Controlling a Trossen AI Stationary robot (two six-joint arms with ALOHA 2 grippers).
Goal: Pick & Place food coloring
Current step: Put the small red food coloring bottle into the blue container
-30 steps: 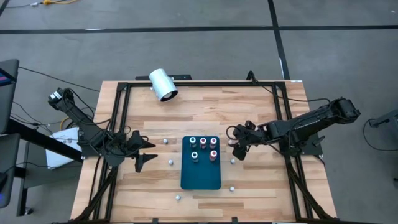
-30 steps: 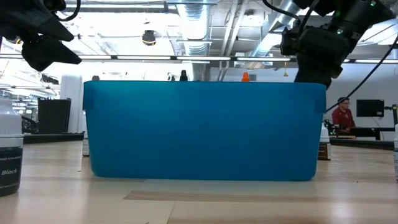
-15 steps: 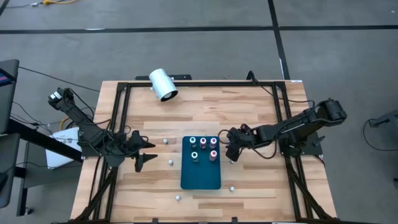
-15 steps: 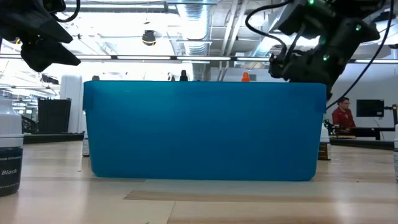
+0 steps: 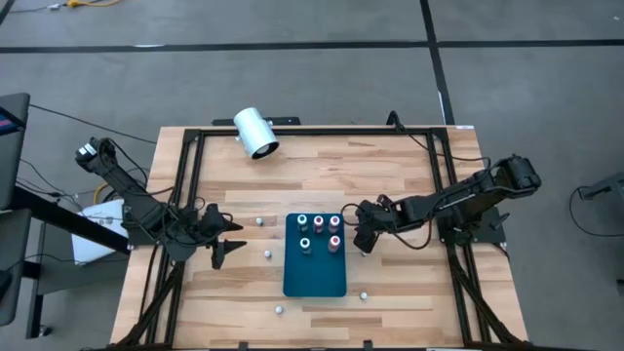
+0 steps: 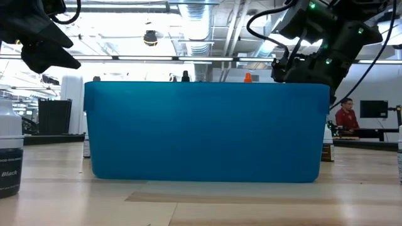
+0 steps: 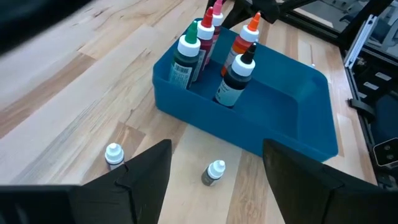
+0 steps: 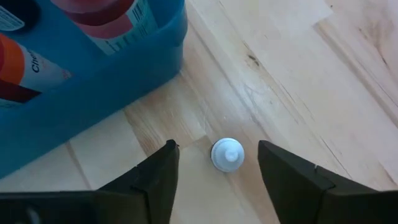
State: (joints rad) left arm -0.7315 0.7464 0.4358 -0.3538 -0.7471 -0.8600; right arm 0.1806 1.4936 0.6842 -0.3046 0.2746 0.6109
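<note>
A blue tray (image 5: 314, 281) at the table's middle holds several food coloring bottles (image 5: 319, 232) standing upright at its far end: green, red, orange and black ones (image 7: 235, 78). Just right of the tray a small white-topped bottle (image 8: 227, 155) stands upright on the wood. My right gripper (image 5: 363, 239) hangs over it, pointing steeply down and open, one finger on either side of the bottle with bare wood showing between. My left gripper (image 5: 230, 244) waits open left of the tray, above the table.
More small bottles stand loose on the wood at the tray's left (image 5: 267, 254), (image 5: 259, 221) and near its front (image 5: 278, 309), (image 5: 364, 294). A large white cylinder (image 5: 255, 133) lies at the far edge. A black bottle (image 6: 9, 154) stands close to the low camera.
My right gripper has come down and toward the table's left, closing on the tray's right side, and now hangs over the loose bottle there. The bottle and the tray have stayed where they were.
</note>
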